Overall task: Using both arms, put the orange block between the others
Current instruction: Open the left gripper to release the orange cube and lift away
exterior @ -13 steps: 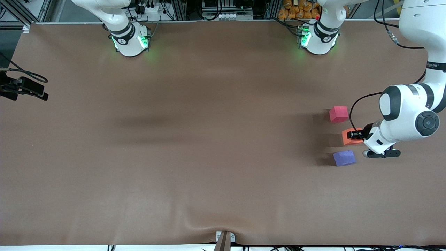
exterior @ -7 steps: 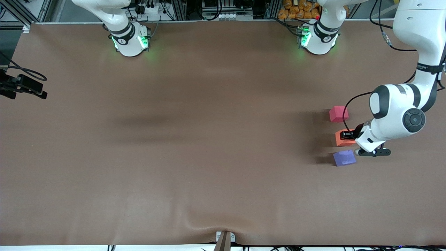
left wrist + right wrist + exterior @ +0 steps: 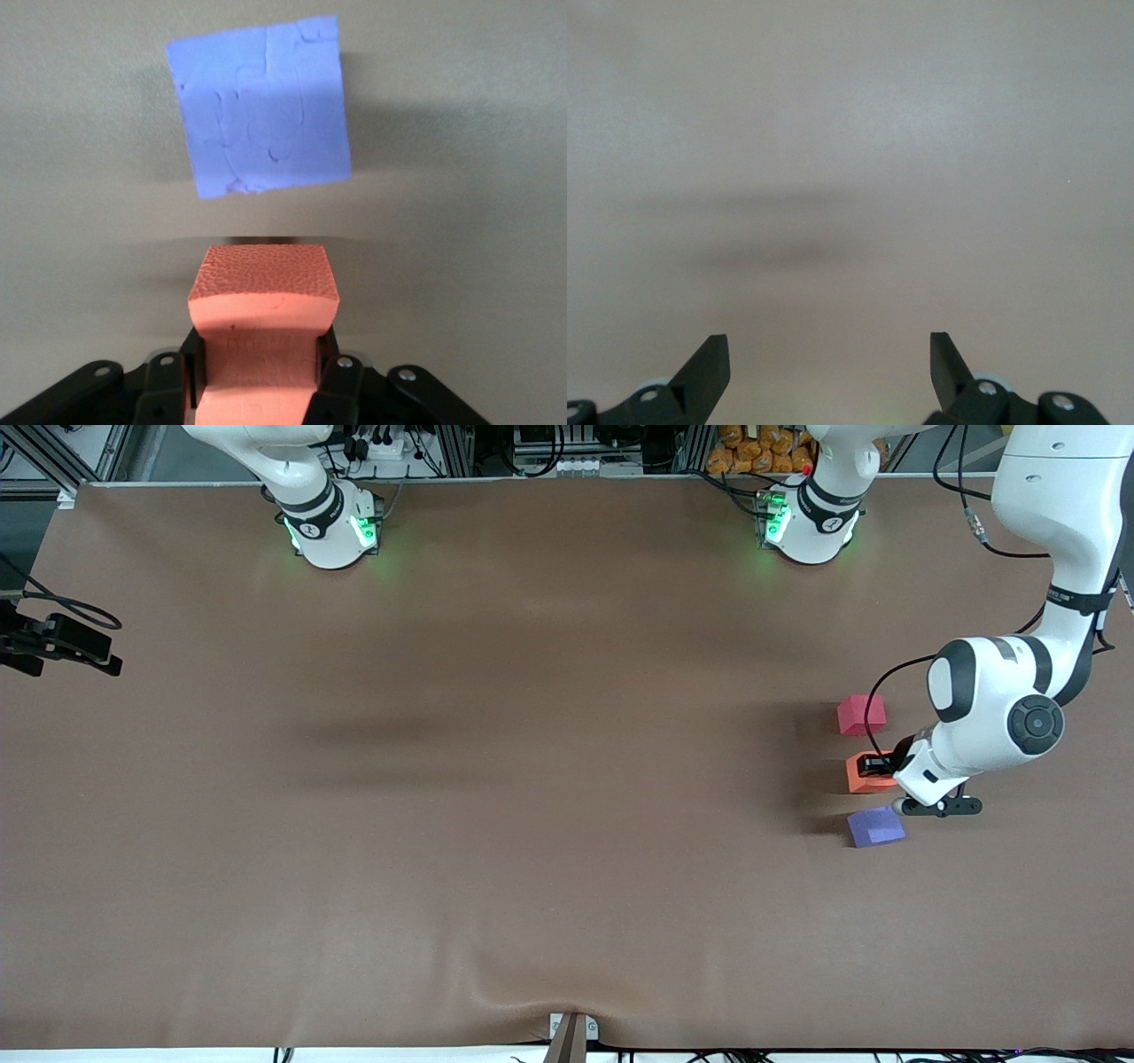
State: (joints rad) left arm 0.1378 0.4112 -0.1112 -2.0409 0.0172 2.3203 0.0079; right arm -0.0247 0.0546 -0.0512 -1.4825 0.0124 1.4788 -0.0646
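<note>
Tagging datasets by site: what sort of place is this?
Likely a robotics lab bench: brown mat-covered table, aluminium framing with cables along its edge, and small matte foam cubes, such as the bluish-purple one, as test props.

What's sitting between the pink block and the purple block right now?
The orange block, gripped by the left gripper, lies between the pink block and purple block; front view.

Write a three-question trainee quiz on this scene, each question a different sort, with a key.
1. True or false: the left gripper is shut on the orange block.
2. Which cube lies nearest the front camera? A) the pinkish-red cube B) the orange block C) the bluish-purple cube
3. Fill in: the right gripper, waiting over bare table, has its fingers ____.

Key: 1 true; 2 C; 3 open.
</note>
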